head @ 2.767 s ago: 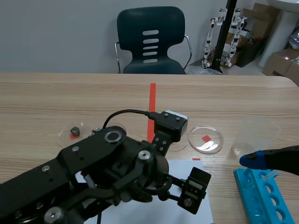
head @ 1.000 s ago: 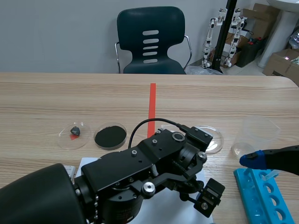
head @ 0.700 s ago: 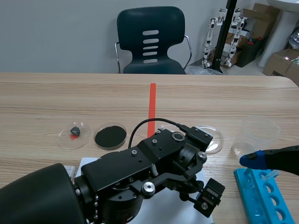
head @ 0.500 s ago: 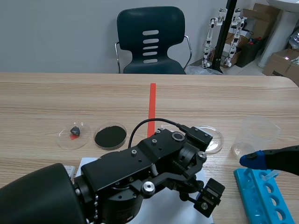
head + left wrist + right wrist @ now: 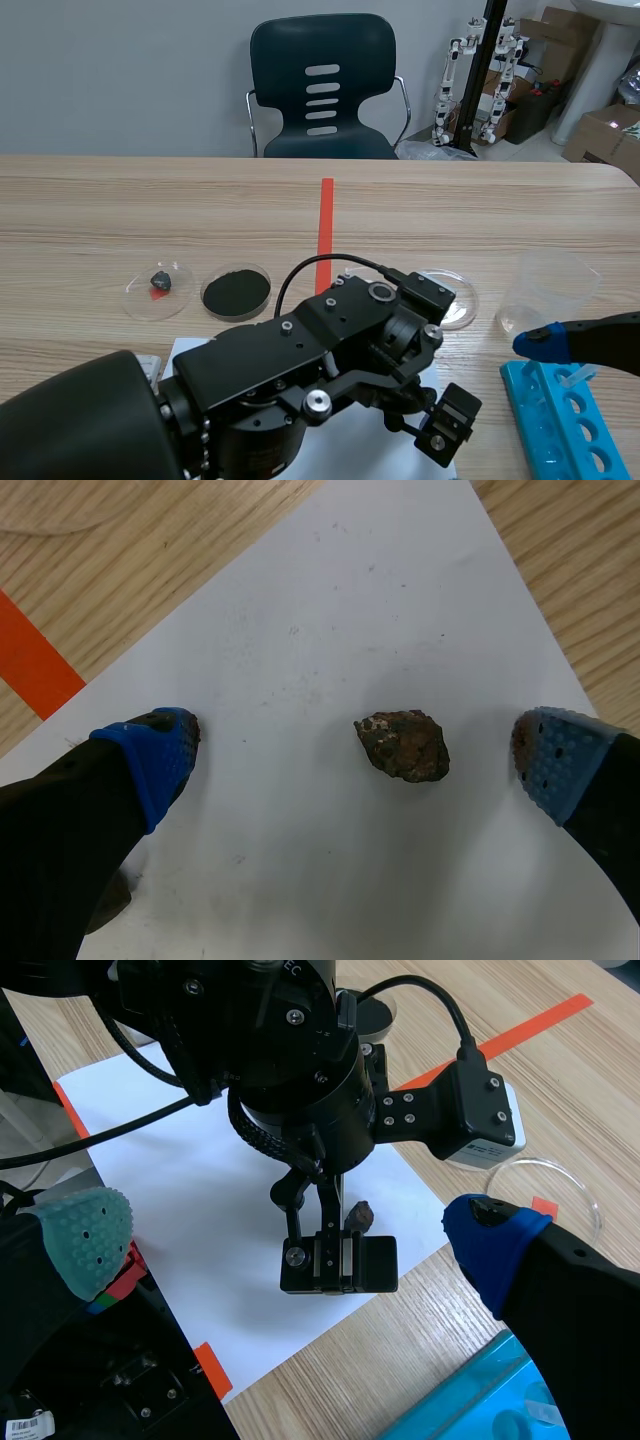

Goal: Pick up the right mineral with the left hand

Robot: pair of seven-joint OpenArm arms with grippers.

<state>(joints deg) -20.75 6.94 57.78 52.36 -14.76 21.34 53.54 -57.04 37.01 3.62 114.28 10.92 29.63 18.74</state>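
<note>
The left jaws hang released over the white paper sheet (image 5: 330, 600), their blue dotted rubber pads (image 5: 150, 760) spread wide. The mineral (image 5: 402, 745), a small knobbly lump, rusty brown with paler flecks and a rough skin, lies on the sheet between them. It touches neither pad and sits closer to one than the other. A darker lump (image 5: 110, 905) shows toward the sheet's far edge, mostly hidden behind one finger. The bulky matte-black left arm (image 5: 300, 380), studded with screws and looped by a cable, covers much of the sheet. Just off the sheet's right edge the right jaws are also released, one pad grey-green (image 5: 85, 1230) and the other blue (image 5: 490, 1240), above a turquoise plastic rack (image 5: 555, 420) with round holes. Beyond the sheet, on the pale wood-grain surface (image 5: 150, 200), lie four round clear dishes. Two are partly hidden by the arm (image 5: 460, 300), one is filled with black powder (image 5: 237, 291), and one holds a small dark stone (image 5: 158, 288). A clear plastic beaker (image 5: 545, 290) stands beyond the sheet's right corner. Well beyond the sheet, past the surface's far edge, stands a dark moulded chair (image 5: 322, 85) on metal legs.
</note>
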